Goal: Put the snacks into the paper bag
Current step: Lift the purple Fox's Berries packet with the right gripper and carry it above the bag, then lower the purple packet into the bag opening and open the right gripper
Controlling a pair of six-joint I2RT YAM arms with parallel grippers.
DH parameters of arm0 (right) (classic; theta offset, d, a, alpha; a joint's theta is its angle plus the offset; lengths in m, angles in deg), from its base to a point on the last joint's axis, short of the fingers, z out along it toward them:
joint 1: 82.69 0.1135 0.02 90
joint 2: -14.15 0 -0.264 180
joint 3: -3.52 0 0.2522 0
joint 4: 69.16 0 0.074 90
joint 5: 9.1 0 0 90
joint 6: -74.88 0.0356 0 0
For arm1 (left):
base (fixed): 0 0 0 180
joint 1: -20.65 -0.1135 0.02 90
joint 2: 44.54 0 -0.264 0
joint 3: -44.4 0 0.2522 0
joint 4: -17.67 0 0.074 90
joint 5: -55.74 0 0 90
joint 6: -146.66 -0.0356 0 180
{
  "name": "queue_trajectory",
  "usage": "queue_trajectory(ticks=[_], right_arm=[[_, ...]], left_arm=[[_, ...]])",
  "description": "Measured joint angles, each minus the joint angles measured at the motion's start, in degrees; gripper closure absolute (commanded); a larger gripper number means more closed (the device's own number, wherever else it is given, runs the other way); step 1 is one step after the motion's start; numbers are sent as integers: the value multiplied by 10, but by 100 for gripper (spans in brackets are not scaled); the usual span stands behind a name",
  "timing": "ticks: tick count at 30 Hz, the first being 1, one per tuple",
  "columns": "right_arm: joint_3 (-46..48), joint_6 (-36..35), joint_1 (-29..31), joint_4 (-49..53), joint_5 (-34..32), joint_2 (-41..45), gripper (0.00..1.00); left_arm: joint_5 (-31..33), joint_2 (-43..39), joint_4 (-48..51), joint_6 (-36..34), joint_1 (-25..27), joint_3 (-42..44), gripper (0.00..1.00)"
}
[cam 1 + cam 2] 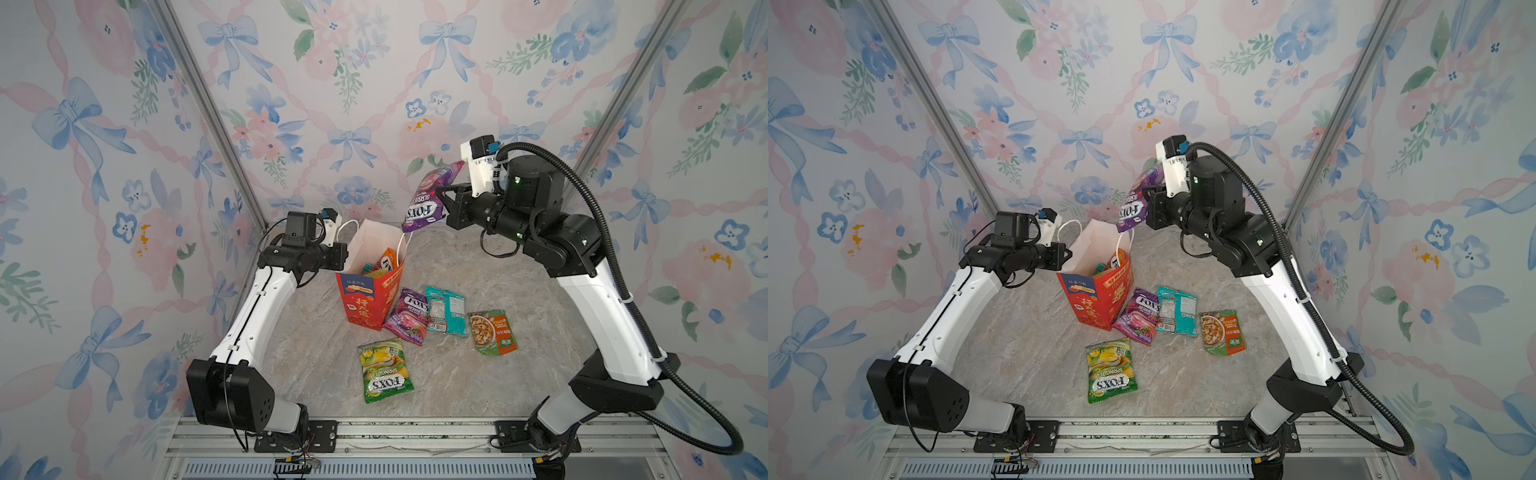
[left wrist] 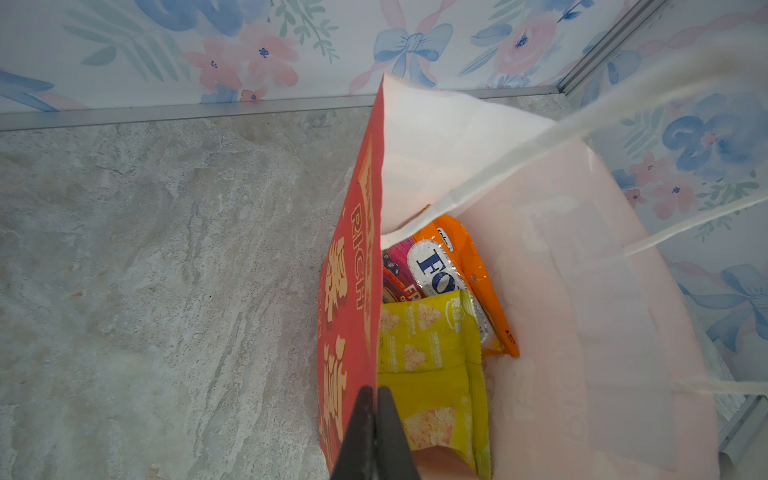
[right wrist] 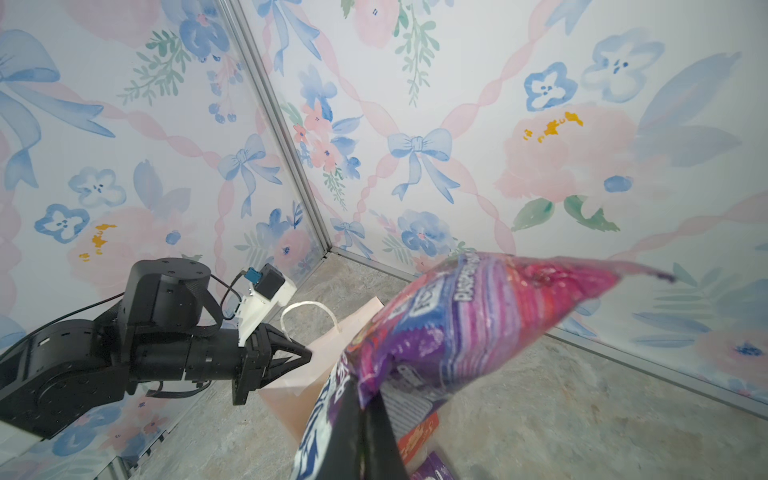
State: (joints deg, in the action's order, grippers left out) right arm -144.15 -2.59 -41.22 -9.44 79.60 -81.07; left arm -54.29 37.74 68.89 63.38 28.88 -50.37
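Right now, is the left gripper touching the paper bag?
Touching. The left wrist view shows the left gripper pinching the red side wall of the paper bag, jaws closed with one on each face.

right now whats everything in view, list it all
bag: one, red-orange, white inside, upright mid-table
orange packet: one, orange, inside bag
yellow packet: one, yellow, inside bag
pinkish packet: one, pink-purple, inside bag, mostly hidden
held packet: one, purple, in the air by the bag's top edge
purple packet: one, purple, on table against the bag
teal packet: one, teal, beside the purple packet
orange-green packet: one, orange and green, furthest right, apart
green packet: one, green-yellow, alone near the front
table: one, grey-beige marble
walls: three, pastel floral
left gripper: black, shut on the bag's rim
right gripper: black, shut on the held packet
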Motion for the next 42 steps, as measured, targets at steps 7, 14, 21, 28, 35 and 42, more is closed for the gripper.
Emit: queue_trajectory(ticks=[7, 14, 21, 28, 35, 42], right_arm=[[-79, -2, 22, 6, 20, -99, 100], [-107, 0, 43, 36, 32, -169, 100], [-29, 5, 51, 30, 32, -155, 100], [79, 17, 51, 10, 30, -112, 100], [112, 31, 52, -14, 30, -86, 100], [107, 40, 58, -27, 33, -91, 100]], left_arm=[[0, 0, 0, 0, 0, 0, 100], [0, 0, 0, 0, 0, 0, 100], [0, 0, 0, 0, 0, 0, 100], [0, 0, 0, 0, 0, 0, 100], [0, 0, 0, 0, 0, 0, 100], [0, 0, 0, 0, 0, 1, 100]])
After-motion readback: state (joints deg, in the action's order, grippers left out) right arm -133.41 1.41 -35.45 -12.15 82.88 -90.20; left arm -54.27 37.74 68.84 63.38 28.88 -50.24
